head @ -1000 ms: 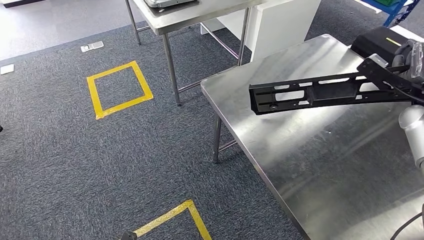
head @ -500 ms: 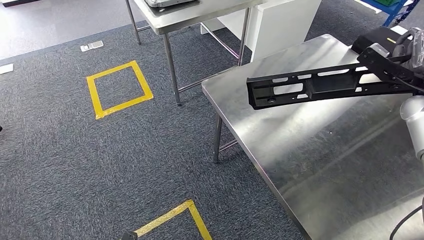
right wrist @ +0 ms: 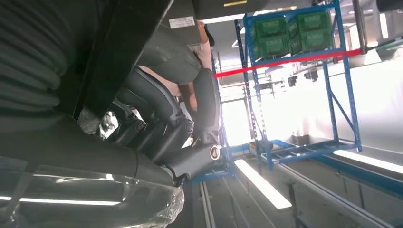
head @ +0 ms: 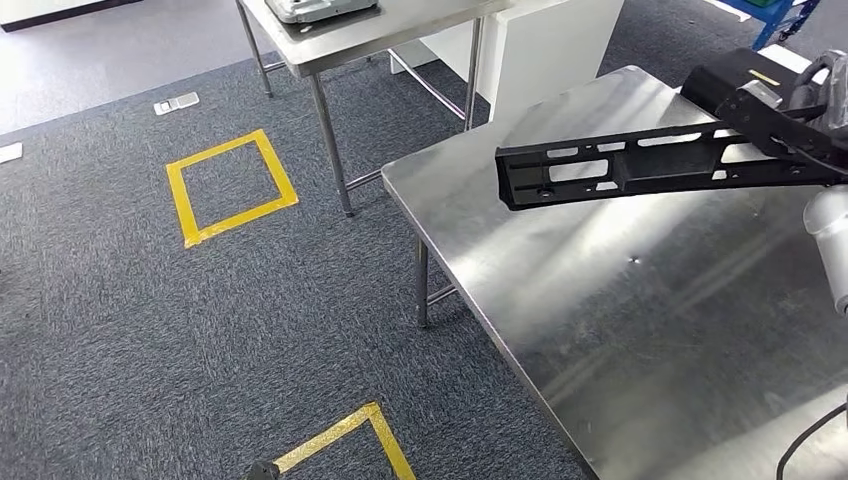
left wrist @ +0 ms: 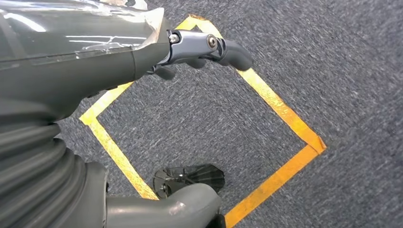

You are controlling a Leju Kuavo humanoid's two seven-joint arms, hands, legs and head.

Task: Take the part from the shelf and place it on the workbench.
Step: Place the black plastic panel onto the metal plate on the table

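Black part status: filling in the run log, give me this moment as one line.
phase: carry | black part: held by right robot hand, above workbench, not set down | left robot hand: holds nothing, over carpet

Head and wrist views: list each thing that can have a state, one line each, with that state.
black part: held off the workbench, lying roughly level.
right hand: grips the part's end.
left hand: holds nothing, hanging above the carpet.
workbench: nothing set down where the part hangs.
blue shelf: green crates on its upper level.
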